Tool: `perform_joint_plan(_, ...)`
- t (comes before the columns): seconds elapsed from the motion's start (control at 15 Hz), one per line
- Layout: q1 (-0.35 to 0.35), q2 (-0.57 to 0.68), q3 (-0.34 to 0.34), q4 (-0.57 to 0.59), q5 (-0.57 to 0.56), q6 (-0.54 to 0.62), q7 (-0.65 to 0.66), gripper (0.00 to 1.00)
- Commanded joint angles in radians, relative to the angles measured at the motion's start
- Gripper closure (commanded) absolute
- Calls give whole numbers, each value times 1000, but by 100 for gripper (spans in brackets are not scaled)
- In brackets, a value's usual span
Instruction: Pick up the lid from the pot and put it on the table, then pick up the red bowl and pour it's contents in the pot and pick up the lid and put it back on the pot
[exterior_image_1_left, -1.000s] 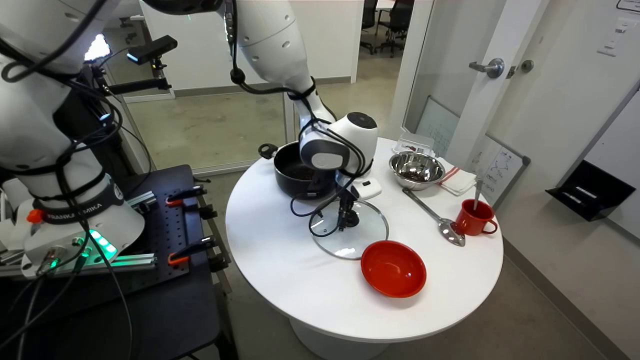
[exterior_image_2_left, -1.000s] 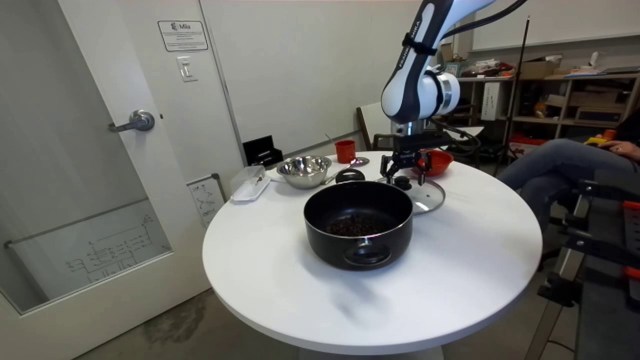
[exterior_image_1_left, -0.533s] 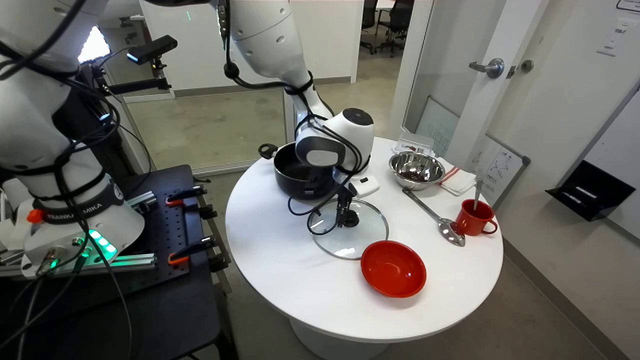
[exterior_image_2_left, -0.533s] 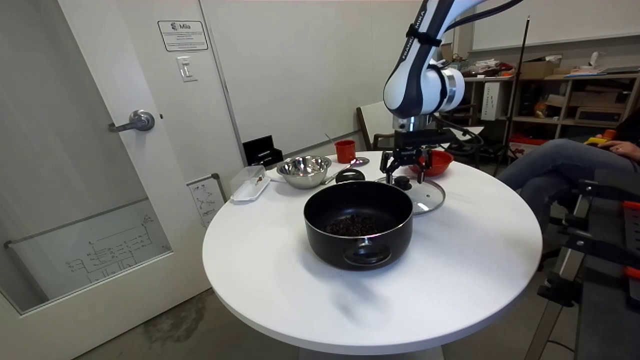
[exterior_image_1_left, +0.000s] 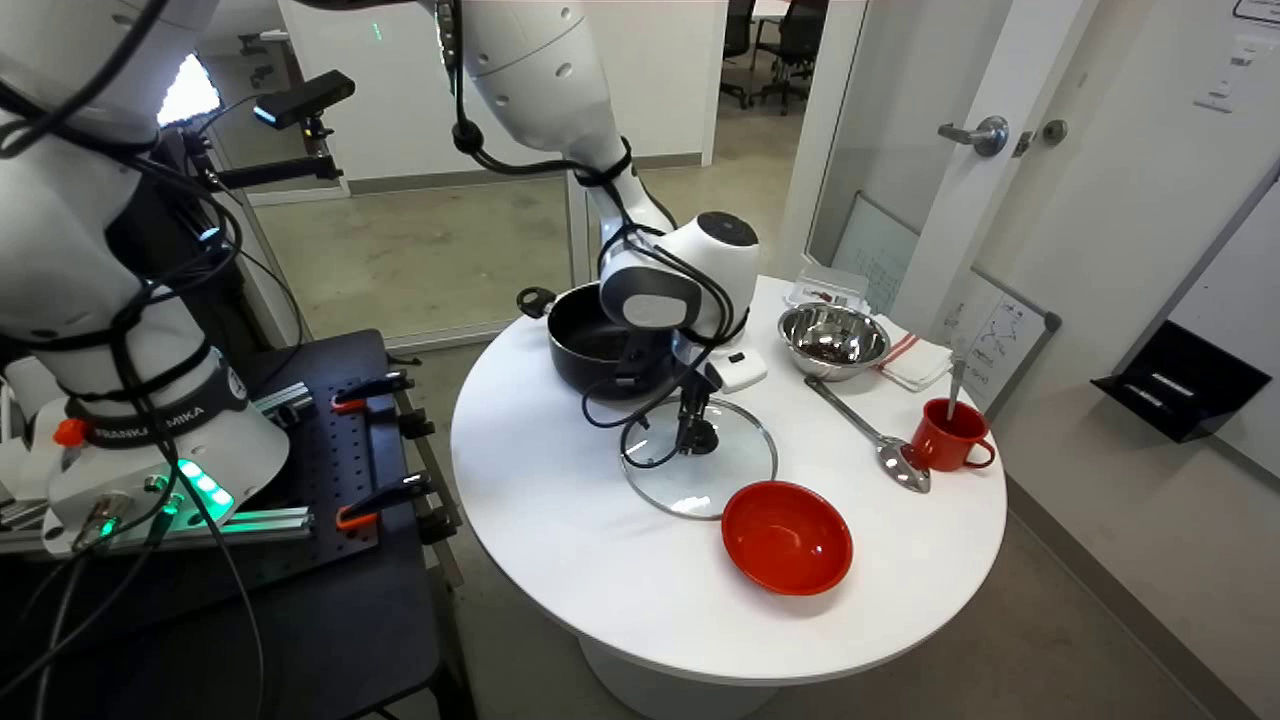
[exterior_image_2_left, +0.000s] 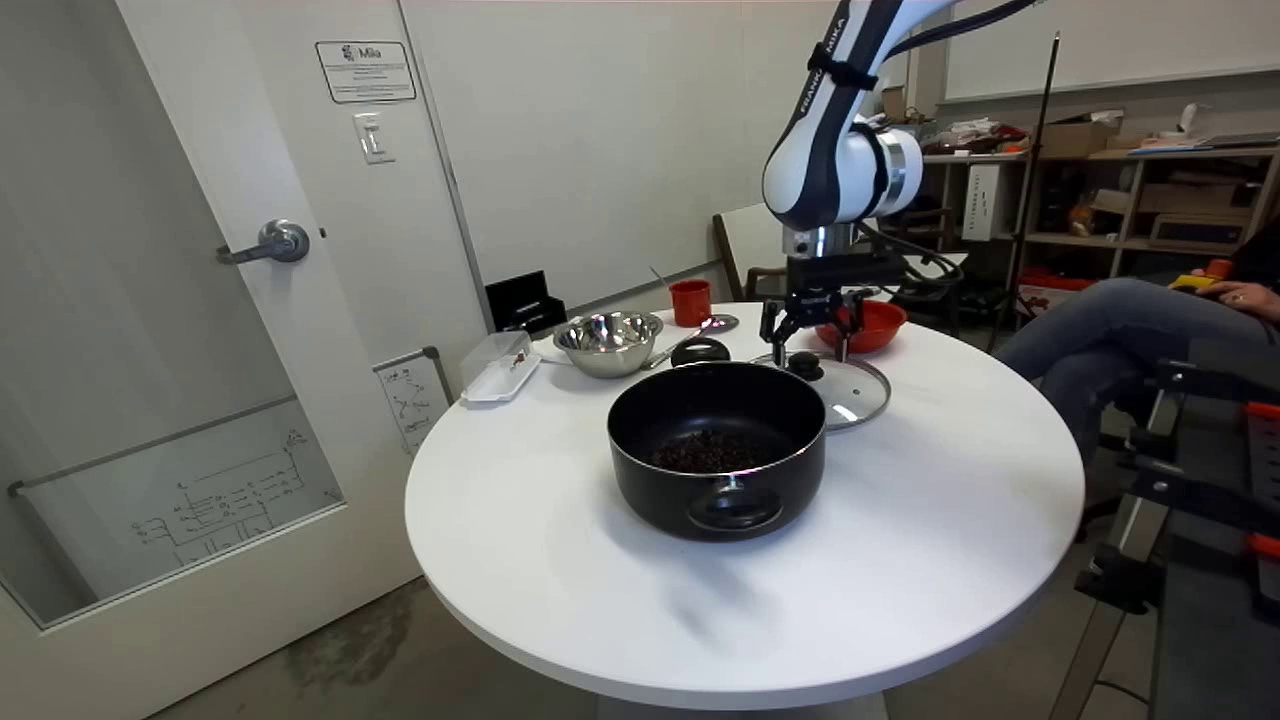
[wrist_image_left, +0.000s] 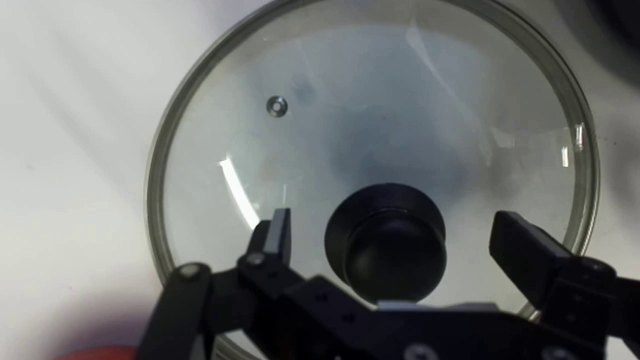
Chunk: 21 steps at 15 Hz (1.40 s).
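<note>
Lid flat on surface, tool spread wide above it

The tool's fingers stand apart, one on each side of the black knob, with gaps showing in the wrist view. The lid lies between the pot, which holds dark bits, and the red bowl in both exterior views.
</note>
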Motion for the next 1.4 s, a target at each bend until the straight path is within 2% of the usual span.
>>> perform_joint_plan(0.0,33,22,-29,39,-12,-57,20,0)
perform_joint_plan(1.0,72,101,-84,152,-22,-81,57,0)
perform_joint_plan(1.07,71,102,-84,157,-21,-93,58,8)
perform_joint_plan(1.13,69,102,-83,162,-20,-104,58,28)
perform_joint_plan(1.33,72,108,-86,177,-22,-136,71,49)
